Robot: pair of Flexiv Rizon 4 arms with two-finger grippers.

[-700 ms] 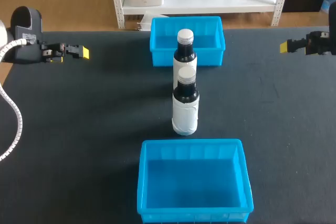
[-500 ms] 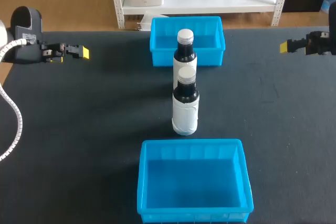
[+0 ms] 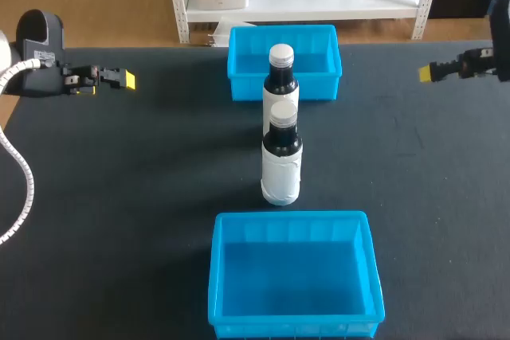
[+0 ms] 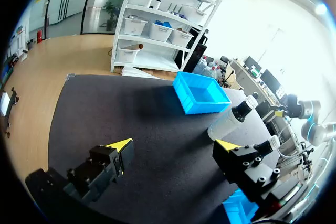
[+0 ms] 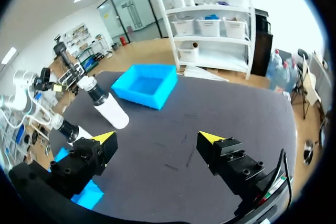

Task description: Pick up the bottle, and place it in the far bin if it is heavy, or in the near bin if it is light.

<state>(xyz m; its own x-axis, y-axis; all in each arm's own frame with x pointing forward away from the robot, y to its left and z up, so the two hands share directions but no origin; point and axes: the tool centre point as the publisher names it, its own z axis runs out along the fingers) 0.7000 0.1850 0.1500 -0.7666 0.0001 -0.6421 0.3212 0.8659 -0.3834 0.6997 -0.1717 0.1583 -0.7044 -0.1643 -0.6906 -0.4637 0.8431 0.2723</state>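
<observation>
White-labelled front bottle [image 3: 281, 166] and rear bottle [image 3: 280, 79] upright on black worktop [image 3: 143, 189], between far bin [image 3: 241, 69] and near bin [image 3: 220, 276], left tool [image 4: 176, 144] spread, right tool [image 5: 157, 136] spread

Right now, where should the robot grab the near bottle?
Probably its white middle, coming in from the left or right side. The near bottle stands upright, the far bottle behind it and the near bin in front, so only the sides are free.
</observation>
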